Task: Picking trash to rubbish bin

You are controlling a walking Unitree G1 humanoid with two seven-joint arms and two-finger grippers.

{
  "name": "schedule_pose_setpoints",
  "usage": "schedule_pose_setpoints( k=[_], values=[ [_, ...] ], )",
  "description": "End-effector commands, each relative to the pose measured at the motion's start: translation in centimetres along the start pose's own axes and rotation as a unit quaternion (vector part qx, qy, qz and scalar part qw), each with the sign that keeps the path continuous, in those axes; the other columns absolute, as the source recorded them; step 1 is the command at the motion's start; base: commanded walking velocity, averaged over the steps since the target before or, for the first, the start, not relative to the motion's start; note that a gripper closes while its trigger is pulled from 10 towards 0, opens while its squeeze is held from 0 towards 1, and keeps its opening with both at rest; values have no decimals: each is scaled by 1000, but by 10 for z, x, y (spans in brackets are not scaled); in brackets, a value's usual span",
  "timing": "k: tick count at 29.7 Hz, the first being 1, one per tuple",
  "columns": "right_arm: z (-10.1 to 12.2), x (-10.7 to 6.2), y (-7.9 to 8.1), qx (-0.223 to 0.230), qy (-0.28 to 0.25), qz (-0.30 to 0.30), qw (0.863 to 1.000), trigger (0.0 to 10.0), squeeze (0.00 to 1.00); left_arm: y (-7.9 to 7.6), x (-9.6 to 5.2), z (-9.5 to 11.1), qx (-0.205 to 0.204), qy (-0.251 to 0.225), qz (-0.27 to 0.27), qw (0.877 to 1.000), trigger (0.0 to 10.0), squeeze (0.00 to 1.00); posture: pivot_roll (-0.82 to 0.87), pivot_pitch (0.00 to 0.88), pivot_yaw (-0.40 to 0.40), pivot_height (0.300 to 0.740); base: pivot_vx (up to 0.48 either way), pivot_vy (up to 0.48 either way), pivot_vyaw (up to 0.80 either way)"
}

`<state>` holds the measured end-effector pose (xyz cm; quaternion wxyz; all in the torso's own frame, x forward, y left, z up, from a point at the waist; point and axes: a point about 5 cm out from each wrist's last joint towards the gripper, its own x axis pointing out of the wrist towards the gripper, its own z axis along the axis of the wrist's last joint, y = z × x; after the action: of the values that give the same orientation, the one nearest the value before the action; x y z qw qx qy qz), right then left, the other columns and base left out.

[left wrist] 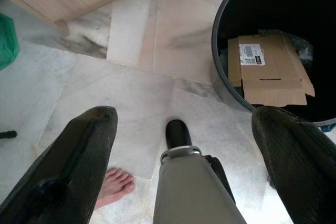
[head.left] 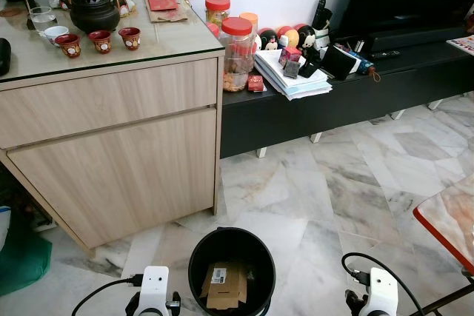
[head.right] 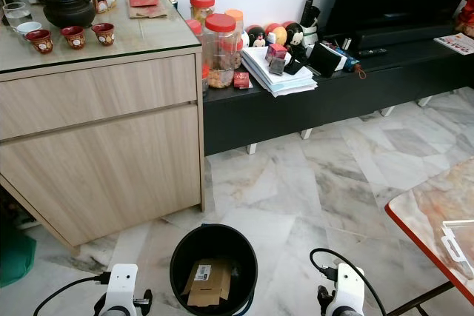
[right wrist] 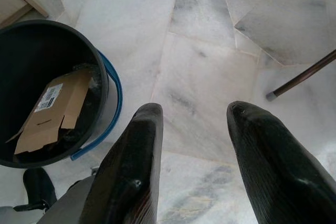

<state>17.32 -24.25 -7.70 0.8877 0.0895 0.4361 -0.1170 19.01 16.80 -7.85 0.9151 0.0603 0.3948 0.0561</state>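
Observation:
A black rubbish bin [head.left: 194, 258] stands on the marble floor directly in front of me. A flattened brown cardboard box [head.left: 226, 285] with a white label lies inside it. My two white wrists hang low, one on each side of the bin: left wrist [head.left: 153, 290], right wrist [head.left: 381, 294]. In the left wrist view my left gripper [left wrist: 184, 113] is open and empty above the floor, with the bin [left wrist: 216, 51] and the cardboard [left wrist: 270, 69] just ahead of it. My right gripper [right wrist: 195, 107] is open and empty over bare tiles, and the bin [right wrist: 107, 85] sits off to its side.
A light wooden cabinet [head.left: 111, 153] stands at the left, and a low black TV bench [head.left: 333, 101] with jars and papers runs along the wall. A red-edged table [head.left: 448, 223] juts in at the right, its leg [right wrist: 299, 80] nearby. A person's bare foot [left wrist: 115, 184] is on the floor near my left gripper.

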Motion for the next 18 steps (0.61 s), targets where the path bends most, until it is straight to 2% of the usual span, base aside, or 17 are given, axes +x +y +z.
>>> schedule_pose_setpoints(
  k=[1, 15, 18],
  values=[
    [2, 0, -3, 4, -5, -6, 1000, 10000, 0, -3, -1, -4, 10, 6, -10, 1000, 10000, 0, -57, 29, -93, 740, 0, 0, 0],
    [3, 0, -3, -2, -4, -4, 1000, 10000, 0, -7, -1, -3, 10, 4, -19, 1000, 10000, 0, -54, 16, -99, 740, 0, 0, 0],
    [4, 0, -4, -3, -5, -4, 1000, 10000, 0, -9, -1, -2, 9, 3, -20, 1000, 10000, 0, -55, 15, -100, 740, -272, 0, 0]
  ],
)
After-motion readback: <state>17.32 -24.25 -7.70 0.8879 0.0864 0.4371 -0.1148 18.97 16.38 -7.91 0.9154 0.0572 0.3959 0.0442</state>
